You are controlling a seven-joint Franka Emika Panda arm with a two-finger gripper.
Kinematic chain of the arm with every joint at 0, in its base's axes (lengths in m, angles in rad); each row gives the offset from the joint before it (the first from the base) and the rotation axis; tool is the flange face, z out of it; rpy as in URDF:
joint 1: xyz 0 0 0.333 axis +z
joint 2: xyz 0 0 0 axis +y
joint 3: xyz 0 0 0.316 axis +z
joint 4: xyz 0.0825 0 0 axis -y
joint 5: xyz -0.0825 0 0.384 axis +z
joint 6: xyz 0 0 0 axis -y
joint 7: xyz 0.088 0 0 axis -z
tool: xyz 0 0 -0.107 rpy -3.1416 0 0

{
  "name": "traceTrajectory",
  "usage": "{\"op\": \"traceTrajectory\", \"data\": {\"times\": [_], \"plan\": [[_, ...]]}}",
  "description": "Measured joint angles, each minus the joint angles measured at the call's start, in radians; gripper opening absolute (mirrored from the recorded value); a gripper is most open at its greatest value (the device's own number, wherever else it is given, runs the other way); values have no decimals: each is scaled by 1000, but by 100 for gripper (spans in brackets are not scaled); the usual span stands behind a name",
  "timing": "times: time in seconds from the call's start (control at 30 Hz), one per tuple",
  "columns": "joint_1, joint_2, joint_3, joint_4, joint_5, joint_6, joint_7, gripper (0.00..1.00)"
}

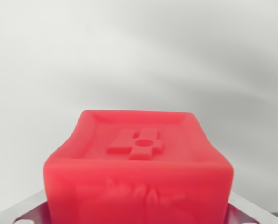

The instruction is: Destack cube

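A red cube (139,172) fills the lower middle of the wrist view, very close to the camera. Its upper face has a raised rim and a raised figure 4 with a round hole in it. The face toward the camera bears blurred relief. Grey metal fingers (24,212) of my gripper (139,217) show at the lower left and lower right corners, tight against the cube's two sides. The gripper is shut on the cube. The fingertips are hidden behind the cube. No second cube is in view.
Behind the cube there is only a plain, blurred white-grey surface (139,51) with soft shadows. No edges or other objects show.
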Motion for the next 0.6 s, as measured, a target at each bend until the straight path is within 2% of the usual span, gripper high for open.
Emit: {"op": "traceTrajectory", "data": {"times": [0.6], "plan": [[45,58,0,86,-1,-27,68,0]]}}
